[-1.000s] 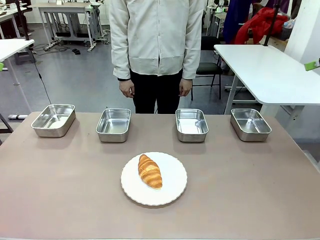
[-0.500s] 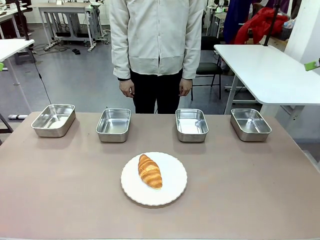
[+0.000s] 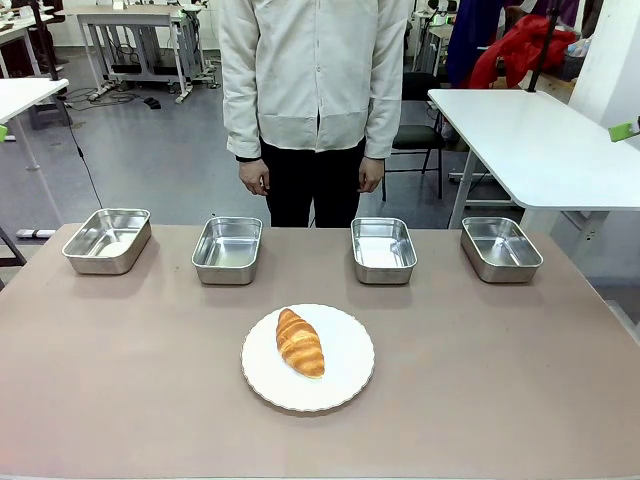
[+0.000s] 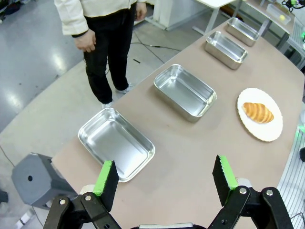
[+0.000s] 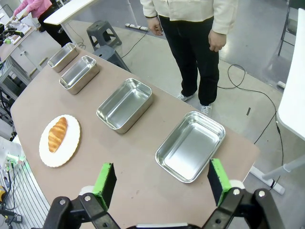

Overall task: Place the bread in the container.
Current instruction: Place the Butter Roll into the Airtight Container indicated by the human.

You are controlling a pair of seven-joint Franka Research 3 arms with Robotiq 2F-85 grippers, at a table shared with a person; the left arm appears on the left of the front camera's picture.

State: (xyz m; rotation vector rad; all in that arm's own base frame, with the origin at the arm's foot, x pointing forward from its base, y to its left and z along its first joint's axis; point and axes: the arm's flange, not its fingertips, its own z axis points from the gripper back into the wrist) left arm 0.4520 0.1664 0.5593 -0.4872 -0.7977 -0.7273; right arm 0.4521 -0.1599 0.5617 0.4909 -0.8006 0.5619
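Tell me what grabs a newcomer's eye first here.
The golden croissant lies on a round white plate in the middle of the table, on the robot's side. Behind it, four empty steel pans stand in a row along the far edge, with a person just beyond, hands down. The left gripper and the right gripper hang open, one over each end.

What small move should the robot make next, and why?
Probably swing the open left claw over the croissant: it lies untouched on the white plate, the claw holds nothing, and all four pans are empty.
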